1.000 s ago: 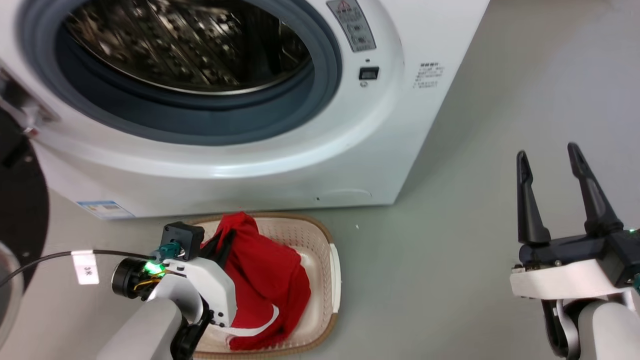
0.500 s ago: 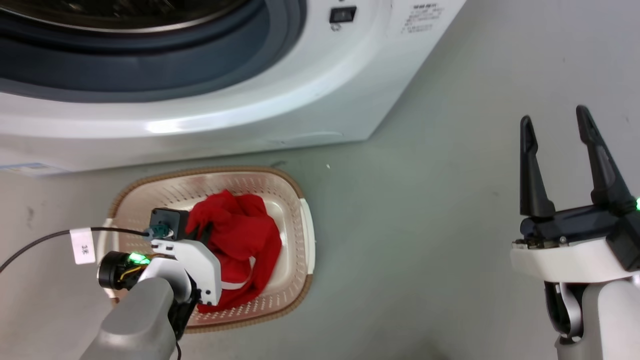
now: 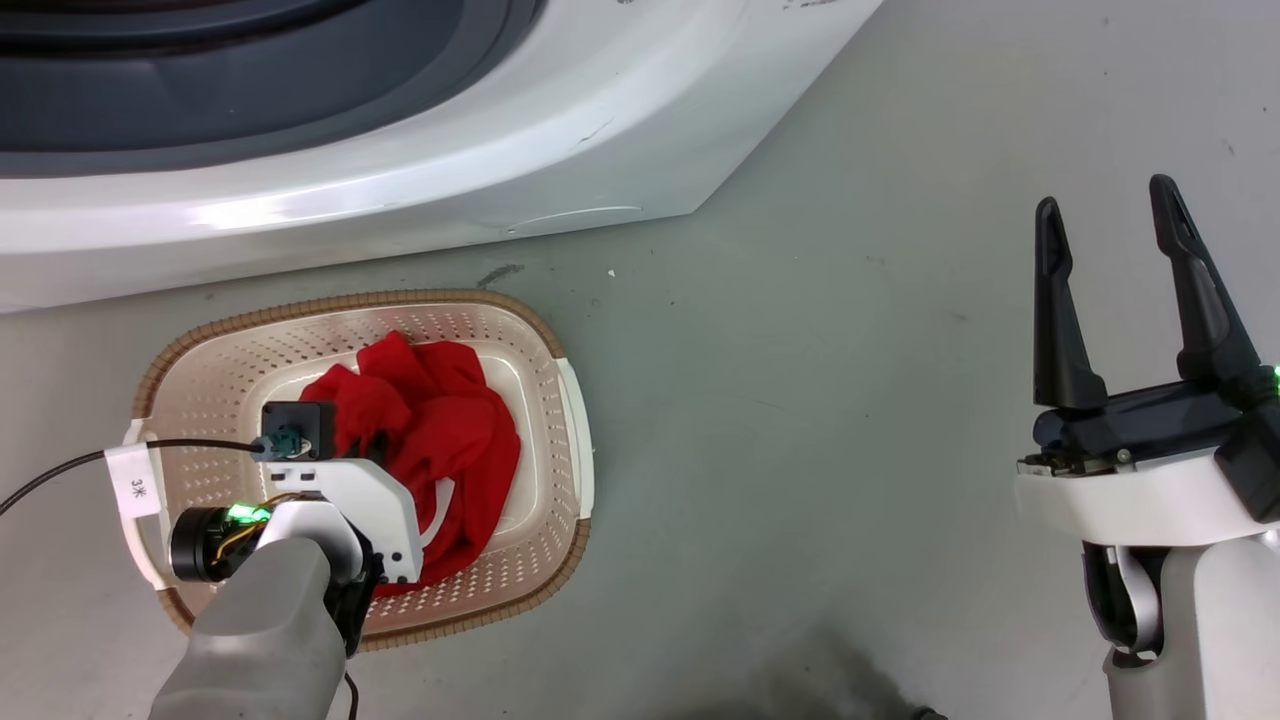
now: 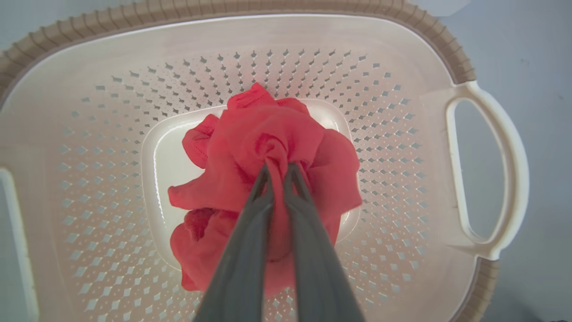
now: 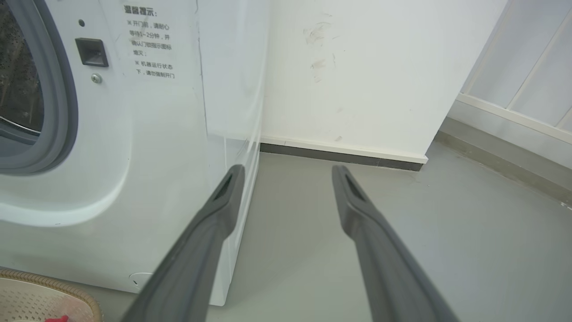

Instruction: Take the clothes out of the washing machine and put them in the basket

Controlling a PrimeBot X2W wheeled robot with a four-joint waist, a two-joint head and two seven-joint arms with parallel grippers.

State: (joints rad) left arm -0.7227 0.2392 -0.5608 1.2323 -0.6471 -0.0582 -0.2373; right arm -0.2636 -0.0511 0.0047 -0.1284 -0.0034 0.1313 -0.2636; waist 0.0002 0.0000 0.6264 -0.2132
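A white cable tag (image 3: 135, 482) by the left wrist reads "3米". The left gripper (image 4: 277, 167) has its jaws almost closed, pinching a fold of the soft red clothes (image 4: 241, 143). These are bunched in the middle of the basket (image 4: 402, 134), which is perforated cream plastic with a brown woven-look rim. The right gripper (image 3: 1103, 200) hangs over the grey floor (image 3: 800, 400), jaws wide and holding nothing. Behind it, the glossy white washing machine (image 3: 400, 200) carries Chinese warning text (image 5: 149, 44).

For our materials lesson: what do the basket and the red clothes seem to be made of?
Basket: probably moulded plastic, matt cream; regular punched holes, smooth one-piece handle. Its brown rim looks woven, perhaps moulded too. Clothes: soft matt red fabric; they bunch into folds where the left pincer pinches them.
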